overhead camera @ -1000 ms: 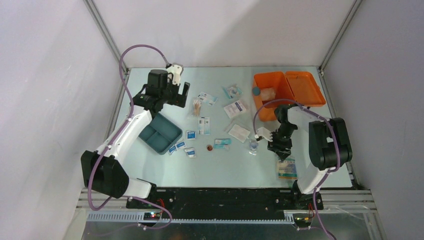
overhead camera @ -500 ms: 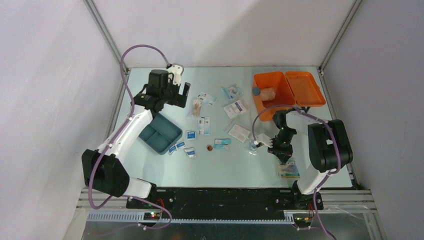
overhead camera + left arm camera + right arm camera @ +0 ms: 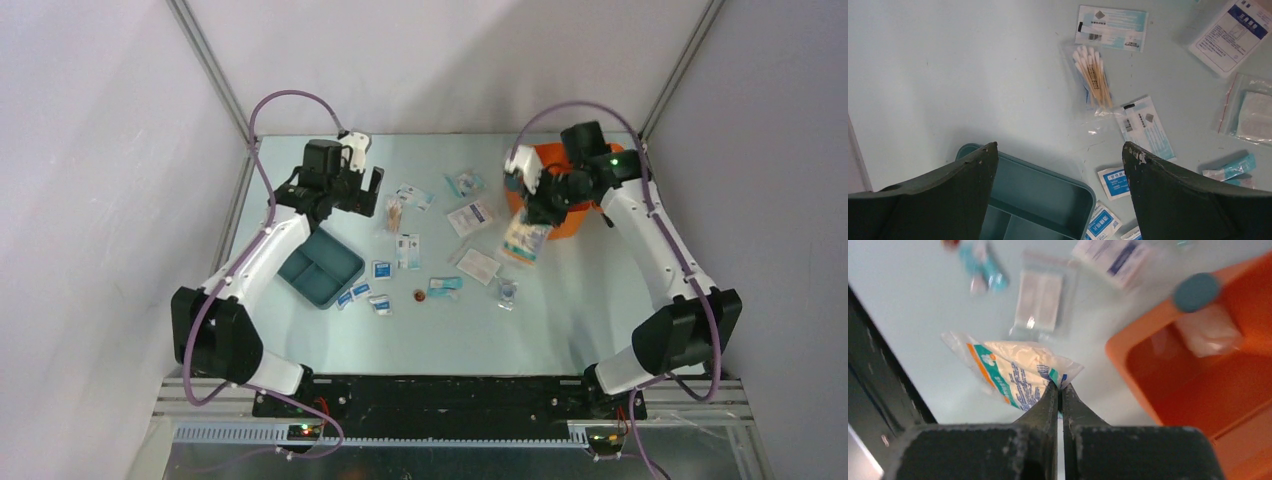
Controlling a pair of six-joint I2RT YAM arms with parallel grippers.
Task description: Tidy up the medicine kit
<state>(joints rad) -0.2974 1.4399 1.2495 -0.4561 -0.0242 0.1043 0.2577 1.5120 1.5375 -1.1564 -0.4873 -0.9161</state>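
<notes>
Pale green table (image 3: 450,340) inside plain white walls, w/ small supplies strewn across the middle. Medicine kit (image 3: 1193,390), an orange box w/ lid swung open, sits at approx 1 o'clock on the table; from above it's mostly hidden under the right arm. Right gripper (image 3: 1060,389) is clamped tight on one corner of a white printed packet (image 3: 1013,371), which hangs slack just off the kit's 8 o'clock side. Corner pinch prob. lets the pkt dangle and drop straight in. Looks mid-carry: pkt not yet over the opening. Kit already holds a pale bagged item w/ a teal round cap beside it; can't tell what exactly.

Left gripper (image 3: 1059,150) is spread wide, nothing in it, hovering at approx 10 o'clock over bare table just behind the teal tray (image 3: 1043,195). Bag of cotton swabs (image 3: 1093,77) lies ahead at its 12, likely the next pick.
</notes>
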